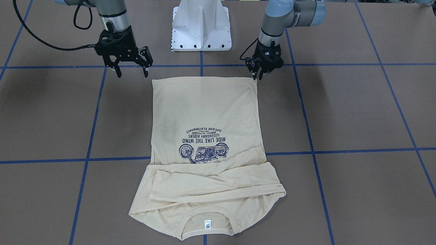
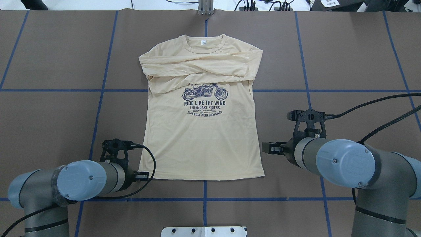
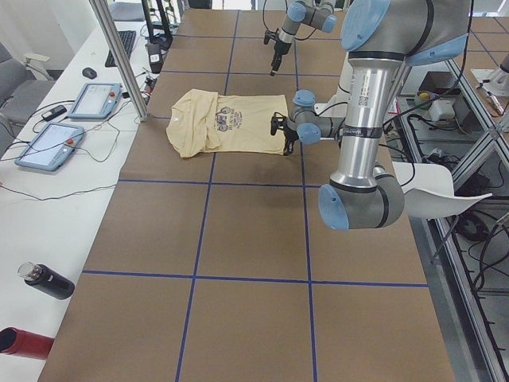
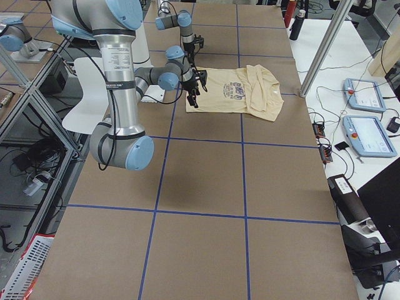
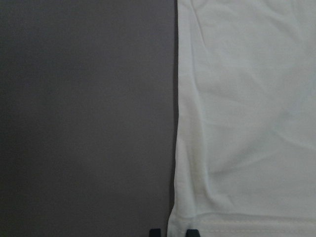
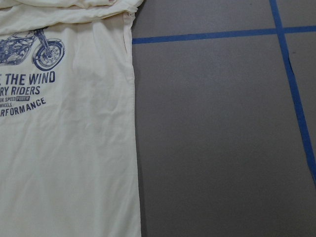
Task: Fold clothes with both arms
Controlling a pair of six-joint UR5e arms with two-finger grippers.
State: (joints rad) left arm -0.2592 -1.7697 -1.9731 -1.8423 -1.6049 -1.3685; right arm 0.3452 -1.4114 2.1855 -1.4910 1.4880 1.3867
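The cream-yellow shirt (image 1: 204, 109) lies flat and face up on the brown table, both sleeves folded across its chest (image 2: 197, 67) and its neck label on the side away from the robot. My left gripper (image 1: 257, 77) is down at the hem corner nearest it. Its fingertips (image 5: 154, 232) are drawn close together, with the shirt's side edge (image 5: 174, 217) between them. My right gripper (image 1: 132, 72) hangs open above bare table, just outside the other hem corner (image 1: 153, 80). The right wrist view shows the shirt's side edge (image 6: 134, 148) and none of its fingers.
The white base pedestal (image 1: 201, 27) stands behind the hem, between the two arms. Blue tape lines (image 1: 306, 119) cross the table. A side bench holds touch panels (image 3: 95, 99) and a dark bottle (image 3: 44, 280). A white part of my base stands by the left arm's column.
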